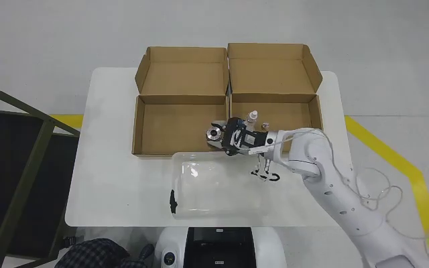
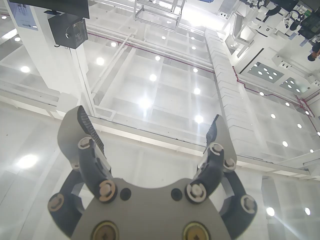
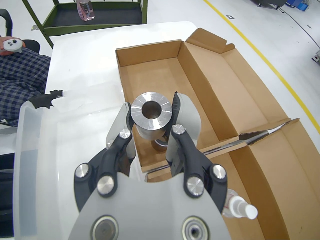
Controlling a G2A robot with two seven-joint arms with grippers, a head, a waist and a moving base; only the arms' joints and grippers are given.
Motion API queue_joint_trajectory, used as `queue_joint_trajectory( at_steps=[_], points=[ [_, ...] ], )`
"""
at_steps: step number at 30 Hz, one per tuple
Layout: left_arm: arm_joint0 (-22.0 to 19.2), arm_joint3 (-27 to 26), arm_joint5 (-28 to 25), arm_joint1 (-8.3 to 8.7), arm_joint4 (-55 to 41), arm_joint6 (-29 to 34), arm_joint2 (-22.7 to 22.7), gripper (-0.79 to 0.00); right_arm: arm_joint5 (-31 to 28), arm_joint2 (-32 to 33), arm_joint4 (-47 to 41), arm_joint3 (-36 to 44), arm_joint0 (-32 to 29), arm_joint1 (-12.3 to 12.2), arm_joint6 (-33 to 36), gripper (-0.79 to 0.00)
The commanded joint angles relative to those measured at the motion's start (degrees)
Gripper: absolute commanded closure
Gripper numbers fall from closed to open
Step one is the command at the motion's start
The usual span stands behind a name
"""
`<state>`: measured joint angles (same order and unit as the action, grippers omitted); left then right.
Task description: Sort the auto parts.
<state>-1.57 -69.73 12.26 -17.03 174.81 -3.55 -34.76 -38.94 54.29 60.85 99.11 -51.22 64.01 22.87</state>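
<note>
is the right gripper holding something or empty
Holding. The right gripper is shut on a metal cylinder, with a finger against each side, over an open cardboard box.

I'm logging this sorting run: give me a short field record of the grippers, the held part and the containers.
Right gripper: shut on metal cylinder, above a near corner of the left cardboard box
Left gripper: open, empty, pointing upward
Right cardboard box: holds a spray bottle
Clear bin: in front of the boxes, nearer the robot
</note>
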Motion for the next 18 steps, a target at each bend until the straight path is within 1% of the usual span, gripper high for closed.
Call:
queue_joint_trajectory(
  at_steps=[1,11,18],
  points=[
    [0.00,0.00,0.00,0.00,0.00,0.00,0.00,-0.785,0.84,-0.71,-0.02,-1.29,1.52,0.38,0.06,0.000],
    [0.00,0.00,0.00,0.00,0.00,0.00,0.00,-0.785,5.23,-6.19,-0.32,-10.19,9.80,3.21,0.76,0.000],
    [0.00,0.00,0.00,0.00,0.00,0.00,0.00,-0.785,8.06,-9.17,0.07,-14.84,13.71,5.06,1.47,0.000]
  ],
)
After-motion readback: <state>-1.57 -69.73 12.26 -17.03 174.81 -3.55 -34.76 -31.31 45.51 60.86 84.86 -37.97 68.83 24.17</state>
